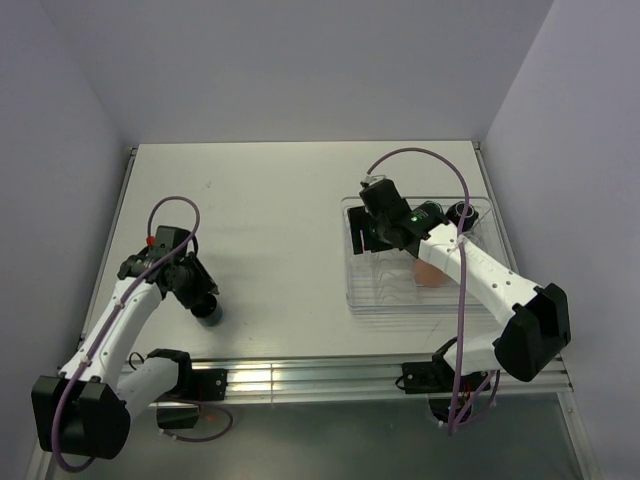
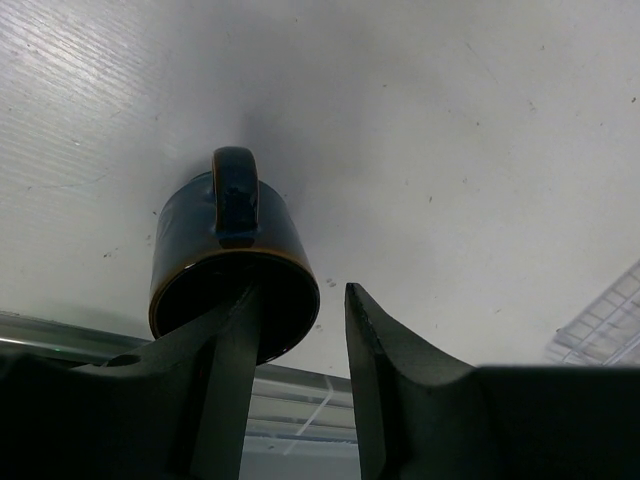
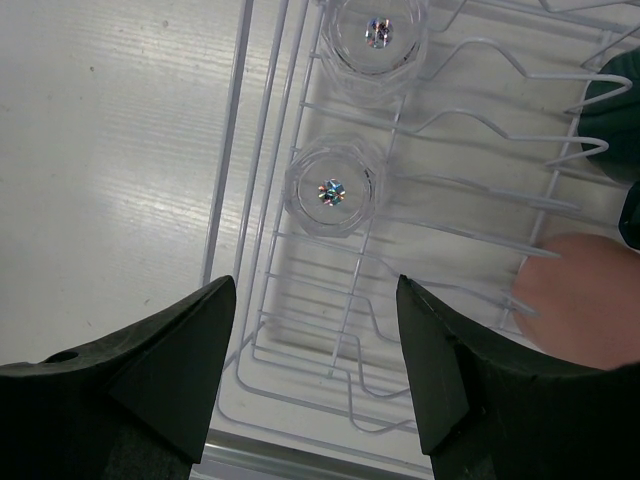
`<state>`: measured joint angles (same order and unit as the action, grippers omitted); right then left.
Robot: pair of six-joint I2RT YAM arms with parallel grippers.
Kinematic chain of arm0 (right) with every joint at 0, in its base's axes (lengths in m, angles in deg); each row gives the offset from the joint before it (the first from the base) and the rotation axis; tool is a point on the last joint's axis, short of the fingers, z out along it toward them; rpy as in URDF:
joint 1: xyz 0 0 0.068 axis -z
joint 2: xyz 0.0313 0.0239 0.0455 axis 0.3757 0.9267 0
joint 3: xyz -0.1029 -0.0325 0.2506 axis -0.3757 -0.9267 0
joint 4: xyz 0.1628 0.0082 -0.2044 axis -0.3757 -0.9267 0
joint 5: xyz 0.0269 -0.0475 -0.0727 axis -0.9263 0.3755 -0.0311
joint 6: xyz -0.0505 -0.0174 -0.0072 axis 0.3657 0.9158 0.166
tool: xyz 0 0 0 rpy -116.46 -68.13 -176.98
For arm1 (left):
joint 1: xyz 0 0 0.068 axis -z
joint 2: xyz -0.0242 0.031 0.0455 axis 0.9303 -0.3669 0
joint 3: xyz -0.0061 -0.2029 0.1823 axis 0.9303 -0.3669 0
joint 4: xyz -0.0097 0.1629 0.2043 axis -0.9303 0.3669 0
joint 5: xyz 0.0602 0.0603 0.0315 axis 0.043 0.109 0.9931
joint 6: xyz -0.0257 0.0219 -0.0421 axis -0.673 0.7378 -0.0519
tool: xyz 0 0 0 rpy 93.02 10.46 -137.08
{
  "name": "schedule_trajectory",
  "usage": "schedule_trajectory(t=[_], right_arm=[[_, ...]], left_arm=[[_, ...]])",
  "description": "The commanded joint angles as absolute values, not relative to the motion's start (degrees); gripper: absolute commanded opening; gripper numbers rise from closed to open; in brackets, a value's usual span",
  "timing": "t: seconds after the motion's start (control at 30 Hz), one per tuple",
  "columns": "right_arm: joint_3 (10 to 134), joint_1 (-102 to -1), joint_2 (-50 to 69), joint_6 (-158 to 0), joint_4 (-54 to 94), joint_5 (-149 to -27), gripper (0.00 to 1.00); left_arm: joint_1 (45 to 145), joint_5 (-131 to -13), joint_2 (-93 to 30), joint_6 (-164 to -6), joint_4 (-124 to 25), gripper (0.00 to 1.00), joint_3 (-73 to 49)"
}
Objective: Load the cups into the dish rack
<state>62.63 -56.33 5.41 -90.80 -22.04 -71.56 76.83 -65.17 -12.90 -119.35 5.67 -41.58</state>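
The dark mug (image 2: 215, 235) stands on the table (image 1: 270, 220) at about 7 o'clock, well apart from the dish rack (image 1: 370, 297) at 3 o'clock. The left gripper (image 2: 300, 298) is spread, with one finger over the mug mouth and the other outside; nothing is pinched yet. The wall should be centred between the fingers before closing, so that the mug is not tipped. The right gripper (image 3: 315, 290) hangs spread and empty above the rack, near two glass tumblers (image 3: 330, 190).
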Motion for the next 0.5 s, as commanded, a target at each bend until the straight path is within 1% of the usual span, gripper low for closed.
schedule_trajectory(t=[0.0,0.47], right_arm=[[62.42,-56.61,4.81,-90.24,-19.66,-71.56,0.73],[61.80,-56.43,5.08,-89.36,-18.52,-72.62,0.73]], left_arm=[[77.18,-64.00,-13.80,-120.60,3.32,0.44,-41.63],[77.96,-64.00,-17.75,-120.95,3.32,0.43,-41.63]])
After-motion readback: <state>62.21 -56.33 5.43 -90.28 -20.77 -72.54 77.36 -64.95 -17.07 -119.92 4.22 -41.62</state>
